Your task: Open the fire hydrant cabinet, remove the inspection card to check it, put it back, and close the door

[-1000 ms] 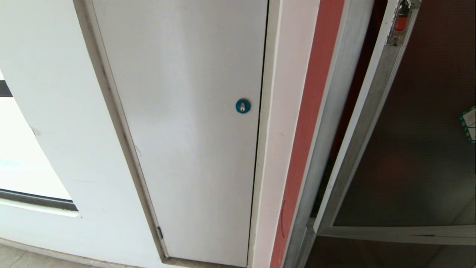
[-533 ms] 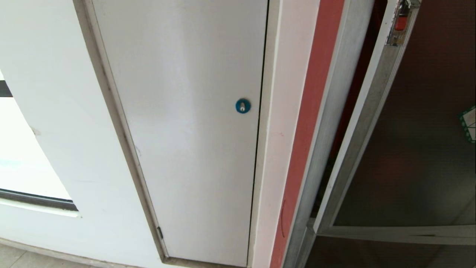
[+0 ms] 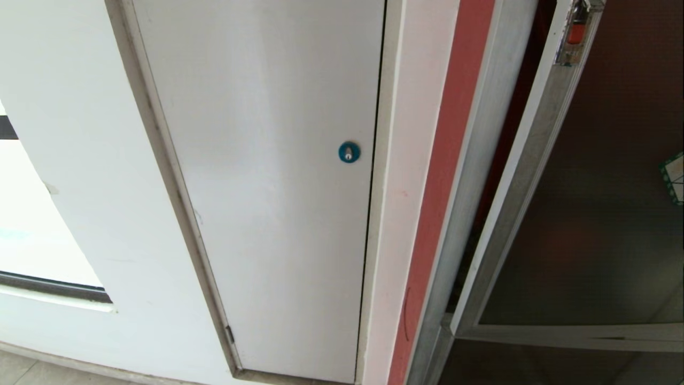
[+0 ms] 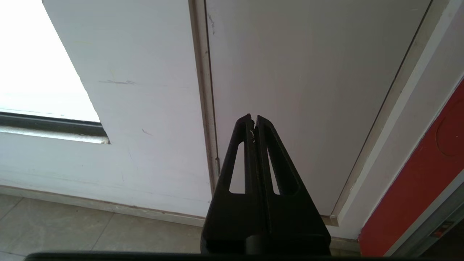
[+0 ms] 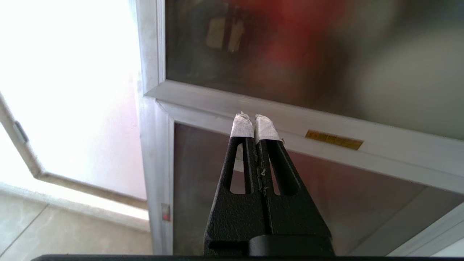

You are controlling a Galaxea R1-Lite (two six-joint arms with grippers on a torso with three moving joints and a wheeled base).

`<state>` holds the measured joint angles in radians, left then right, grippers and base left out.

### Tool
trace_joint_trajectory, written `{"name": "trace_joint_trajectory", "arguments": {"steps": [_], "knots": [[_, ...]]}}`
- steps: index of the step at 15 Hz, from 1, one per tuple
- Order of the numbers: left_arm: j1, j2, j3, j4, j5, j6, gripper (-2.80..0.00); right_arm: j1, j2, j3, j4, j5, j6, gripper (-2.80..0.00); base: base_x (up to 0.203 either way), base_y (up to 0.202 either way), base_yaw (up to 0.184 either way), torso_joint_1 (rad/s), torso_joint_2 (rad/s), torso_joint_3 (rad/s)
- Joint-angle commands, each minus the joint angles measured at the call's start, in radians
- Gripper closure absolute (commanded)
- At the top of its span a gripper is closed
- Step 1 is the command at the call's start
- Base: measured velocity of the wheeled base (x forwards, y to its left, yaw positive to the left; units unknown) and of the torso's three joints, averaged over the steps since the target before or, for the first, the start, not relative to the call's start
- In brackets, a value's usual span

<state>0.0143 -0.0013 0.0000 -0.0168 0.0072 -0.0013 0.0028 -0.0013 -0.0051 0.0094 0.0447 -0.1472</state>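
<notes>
The door (image 3: 588, 187) of the fire hydrant cabinet (image 3: 470, 176) stands slightly ajar in the head view: a dark gap shows between its silver frame and the cabinet's frame, so the step in hand is probably either the opening or the final closing; I cannot tell which. To do it well, the right gripper (image 5: 253, 125) should meet the metal frame of the door, not the glass pane, and move it slowly around the hinge side, so the pane does not swing hard against the cabinet. The small red-marked latch (image 3: 576, 29) near the top of the frame must line up if the door is to shut fully.

The right gripper has its two white-taped fingertips pressed together and holds nothing; it points at the silver crossbar under the door's glass. The left gripper (image 4: 253, 121) is also closed and empty, facing the plain white panel (image 3: 267, 187) with the round blue lock (image 3: 349, 152).

The door is dark tinted glass in a silver frame, with a green-bordered sticker (image 3: 674, 176) at the edge of the view. The inspection card is not visible.
</notes>
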Motion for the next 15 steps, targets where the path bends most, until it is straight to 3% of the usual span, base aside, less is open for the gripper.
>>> {"name": "trace_joint_trajectory", "arguments": {"steps": [1,3,15], "knots": [[0.001,0.0,0.008,-0.001,0.0,0.0,0.0,0.0,0.0,0.002,0.001,0.0,0.008,0.0,0.0,0.0,0.0,0.0,0.0,0.0],[0.0,0.0,0.008,0.0,0.0,0.0,0.0,0.0,0.0,0.003,0.0,-0.006,0.095,0.0,0.0,0.0,0.0,0.0,0.0,0.0],[0.0,0.001,0.006,-0.002,-0.002,0.01,0.0,0.0,0.0,0.004,-0.002,-0.009,0.11,0.0,0.0,0.0,0.0,0.0,0.0,0.0]]}}
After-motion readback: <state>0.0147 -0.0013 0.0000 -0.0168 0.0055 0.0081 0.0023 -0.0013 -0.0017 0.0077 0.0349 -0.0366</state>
